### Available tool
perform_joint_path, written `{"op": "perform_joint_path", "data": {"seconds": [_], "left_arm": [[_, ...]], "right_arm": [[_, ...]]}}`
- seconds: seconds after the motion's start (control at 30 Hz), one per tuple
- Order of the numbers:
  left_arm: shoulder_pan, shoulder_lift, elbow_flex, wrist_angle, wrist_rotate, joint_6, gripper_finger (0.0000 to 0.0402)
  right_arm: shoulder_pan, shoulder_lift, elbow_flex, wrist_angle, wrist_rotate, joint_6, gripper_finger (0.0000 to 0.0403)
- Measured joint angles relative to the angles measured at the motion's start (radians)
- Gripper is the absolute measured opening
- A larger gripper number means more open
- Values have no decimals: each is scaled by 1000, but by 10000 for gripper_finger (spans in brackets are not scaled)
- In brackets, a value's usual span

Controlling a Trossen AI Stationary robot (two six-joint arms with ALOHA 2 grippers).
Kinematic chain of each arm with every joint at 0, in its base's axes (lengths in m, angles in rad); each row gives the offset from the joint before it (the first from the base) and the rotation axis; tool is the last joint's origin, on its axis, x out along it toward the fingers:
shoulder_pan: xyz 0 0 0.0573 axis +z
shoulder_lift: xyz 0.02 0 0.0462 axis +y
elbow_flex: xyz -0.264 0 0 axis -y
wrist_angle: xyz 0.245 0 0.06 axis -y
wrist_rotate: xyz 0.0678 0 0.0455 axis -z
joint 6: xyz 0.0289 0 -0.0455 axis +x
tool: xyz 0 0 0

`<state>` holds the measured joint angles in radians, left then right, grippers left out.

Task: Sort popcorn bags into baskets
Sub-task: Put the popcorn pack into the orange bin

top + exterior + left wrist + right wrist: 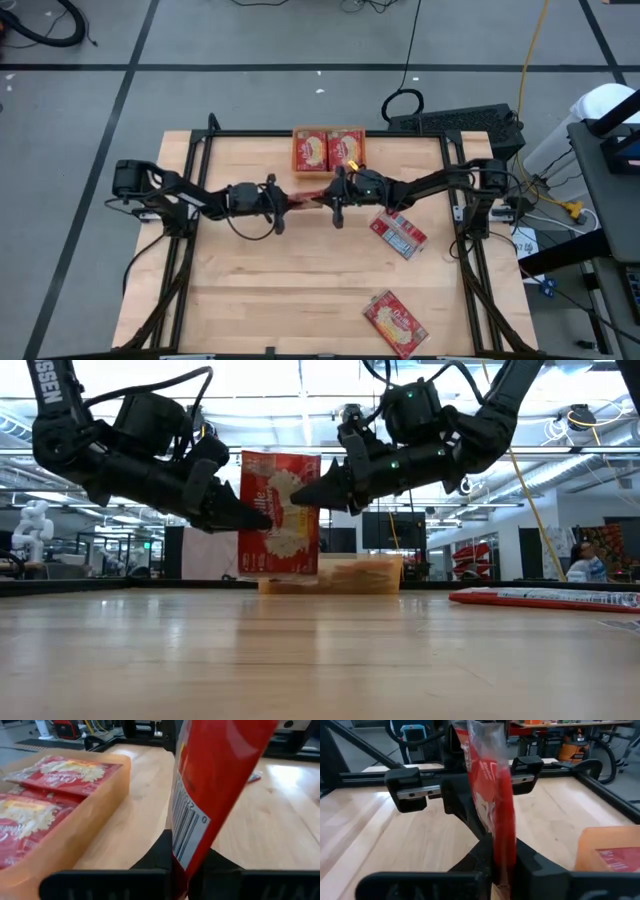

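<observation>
- My left gripper (pixel 300 199): fingers pressed together on one side edge of the held popcorn bag (pixel 279 512), above mid-table; in the left wrist view the bag's barcode face rises straight from between my fingertips (pixel 150 865).
- My right gripper (pixel 322 197): fingers pinched on the opposite side edge of the same bag, facing the left gripper; the two nearly meet with only the bag between them.
- Held bag: upright, clear of the tabletop, long axis vertical, printed popcorn face turned toward the low camera, thin edge running between my two grippers.
- Orange basket (pixel 329 151): at the table's far edge, just beyond the grippers, holding two red bags side by side, faces up; bare wood lies between it and the held bag.
- Loose bag, pale side up (pixel 399 233): flat on the table on my right arm's side, near the grippers, lying diagonally.
- Loose bag, red side up (pixel 396 323): flat near the table's front edge, well apart from both grippers, also diagonal.
- Table (pixel 250 290): wide bare wood on the left half and front centre; black frame rails along both sides.
</observation>
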<state>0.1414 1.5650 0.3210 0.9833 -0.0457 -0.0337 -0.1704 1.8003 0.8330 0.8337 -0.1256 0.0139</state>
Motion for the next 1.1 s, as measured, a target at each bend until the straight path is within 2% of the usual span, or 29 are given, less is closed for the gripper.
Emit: {"op": "perform_joint_path", "data": {"seconds": [0.13, 0.2, 0.37, 0.5, 0.6, 0.83, 0.93, 1.1], "left_arm": [[18, -15, 0, 10, 18, 7, 36], [39, -41, -2, 7, 40, 21, 40], [137, -146, -2, 6, 145, 32, 17], [233, -232, 12, -1, 216, 23, 17], [295, -275, 73, -81, 272, 31, 28], [374, -281, 346, -536, 302, 157, 19], [413, -250, 417, -617, 301, 146, 18], [458, -176, 441, -642, 299, 56, 31]], "right_arm": [[-5, -60, 0, -64, 38, -25, 49], [-5, -106, 2, -150, 101, -53, 67], [0, -255, -16, -409, 250, -99, 110], [14, -387, -73, -534, 337, -96, 128], [17, -479, -156, -522, 335, -88, 131], [22, -651, -395, -331, 335, -47, 128], [22, -695, -479, -223, 339, -46, 128], [22, -730, -556, -100, 339, -50, 128]]}}
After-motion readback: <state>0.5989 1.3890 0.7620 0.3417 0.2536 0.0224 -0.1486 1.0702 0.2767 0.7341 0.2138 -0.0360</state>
